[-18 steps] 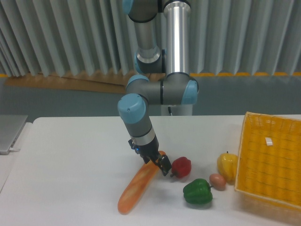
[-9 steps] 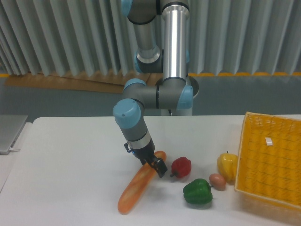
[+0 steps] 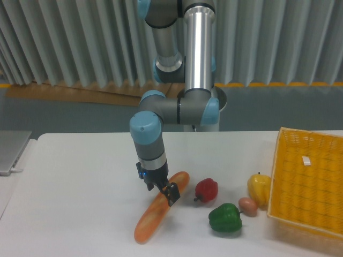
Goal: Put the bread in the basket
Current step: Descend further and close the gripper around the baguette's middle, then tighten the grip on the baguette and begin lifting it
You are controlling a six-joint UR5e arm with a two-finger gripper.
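So we've got the gripper (image 3: 170,194) at the bread (image 3: 158,215), right over its middle stretch; the dark fingers are open, not pinching it, but honestly we can't tell if they're touching the crust or clear of it, the view's too small for that. The bread lies flat on the table (image 3: 80,182), slanted, with its lower tip close to the front edge and its upper tip pointing toward the red pepper (image 3: 206,190); the two don't touch as far as we can see.

The basket (image 3: 308,182) sits at the right edge of the table, partly cut off by the frame, tilted a bit, with a little white tag (image 3: 306,159) inside it; it's well apart from the bread. Between them we see the veggies: green pepper (image 3: 225,218) near the front edge, a small brownish round thing (image 3: 247,206) just beside it, and a yellow pepper (image 3: 259,188) right up against the basket's left wall.

Over at the left edge there's a grey laptop (image 3: 12,150), mostly out of frame.
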